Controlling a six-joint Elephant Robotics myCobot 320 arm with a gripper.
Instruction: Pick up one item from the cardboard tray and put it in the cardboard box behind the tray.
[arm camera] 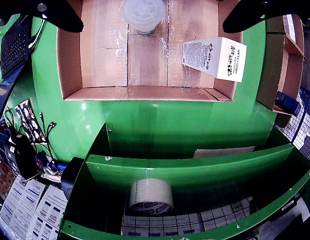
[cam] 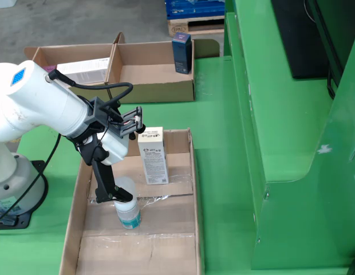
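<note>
A brown cardboard tray lies on the green table. In it stand a small jar with a clear lid and teal label and a white hand cream box. My gripper is open and low over the jar, one dark finger reaching beside its lid. In the wrist view the two fingers sit wide apart at the top corners, with the jar between them and the white box to the right. The cardboard box stands behind the tray.
The box behind holds a dark blue carton and a white carton in separate compartments. A green machine frame rises to the right. In the wrist view there are a green bin with a tape roll and a keyboard.
</note>
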